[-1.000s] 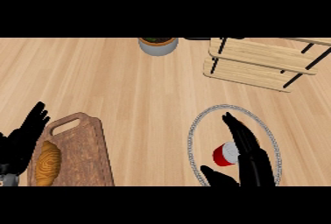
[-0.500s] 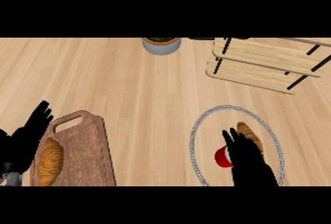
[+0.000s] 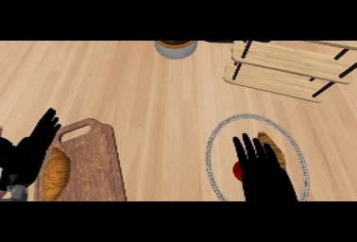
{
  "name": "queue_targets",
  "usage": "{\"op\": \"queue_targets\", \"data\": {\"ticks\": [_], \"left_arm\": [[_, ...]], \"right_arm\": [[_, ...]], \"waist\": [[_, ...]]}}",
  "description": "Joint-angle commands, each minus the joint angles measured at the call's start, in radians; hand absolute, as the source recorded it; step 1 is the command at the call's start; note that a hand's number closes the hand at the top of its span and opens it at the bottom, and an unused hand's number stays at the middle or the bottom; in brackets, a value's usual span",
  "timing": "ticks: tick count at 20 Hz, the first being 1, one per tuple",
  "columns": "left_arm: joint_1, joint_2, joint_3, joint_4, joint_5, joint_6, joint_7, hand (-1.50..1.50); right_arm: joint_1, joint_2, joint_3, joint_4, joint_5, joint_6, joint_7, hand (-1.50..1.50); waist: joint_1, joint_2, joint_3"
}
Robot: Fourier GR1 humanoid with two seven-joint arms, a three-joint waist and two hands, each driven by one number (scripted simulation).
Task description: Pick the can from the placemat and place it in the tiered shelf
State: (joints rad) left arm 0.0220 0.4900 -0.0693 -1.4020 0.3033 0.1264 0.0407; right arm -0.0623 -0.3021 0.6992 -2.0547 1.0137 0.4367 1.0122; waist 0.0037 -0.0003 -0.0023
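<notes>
The can (image 3: 238, 171) shows only as a small red patch on the oval, grey-rimmed placemat (image 3: 212, 156) at the lower right. My right hand (image 3: 265, 182) lies over it with straight fingers pointing up the view, hiding most of the can; I cannot tell if it touches. A brown oblong patch (image 3: 270, 149) shows just right of the fingers. The wooden tiered shelf (image 3: 286, 66) with black posts stands at the upper right, well away from the hand. At the left edge my left hand (image 3: 31, 151) rests open, fingers up.
A wooden cutting board (image 3: 90, 160) with a loaf of bread (image 3: 55, 172) on it lies at the lower left, beside the left hand. A grey pot (image 3: 175, 48) stands at the top centre. Bare counter stretches between placemat and shelf.
The right hand has shifted slightly and now covers more of the can; its white top no longer shows. The left hand has barely moved.
</notes>
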Motion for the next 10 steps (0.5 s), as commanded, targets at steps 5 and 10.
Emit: {"op": "queue_targets", "data": {"ticks": [5,10], "left_arm": [[0.012,-0.027,0.03,0.016,-0.016,-0.019,-0.035,0.0],[0.018,-0.033,0.032,-0.061,-0.035,-0.009,0.055,0.0]], "right_arm": [[-0.004,0.013,-0.097,0.028,-0.007,0.169,0.047,-1.5],[-0.061,0.092,-0.126,0.159,0.043,0.169,0.011,-1.5]], "waist": [[-0.005,-0.001,0.002],[0.0,0.0,0.002]]}}
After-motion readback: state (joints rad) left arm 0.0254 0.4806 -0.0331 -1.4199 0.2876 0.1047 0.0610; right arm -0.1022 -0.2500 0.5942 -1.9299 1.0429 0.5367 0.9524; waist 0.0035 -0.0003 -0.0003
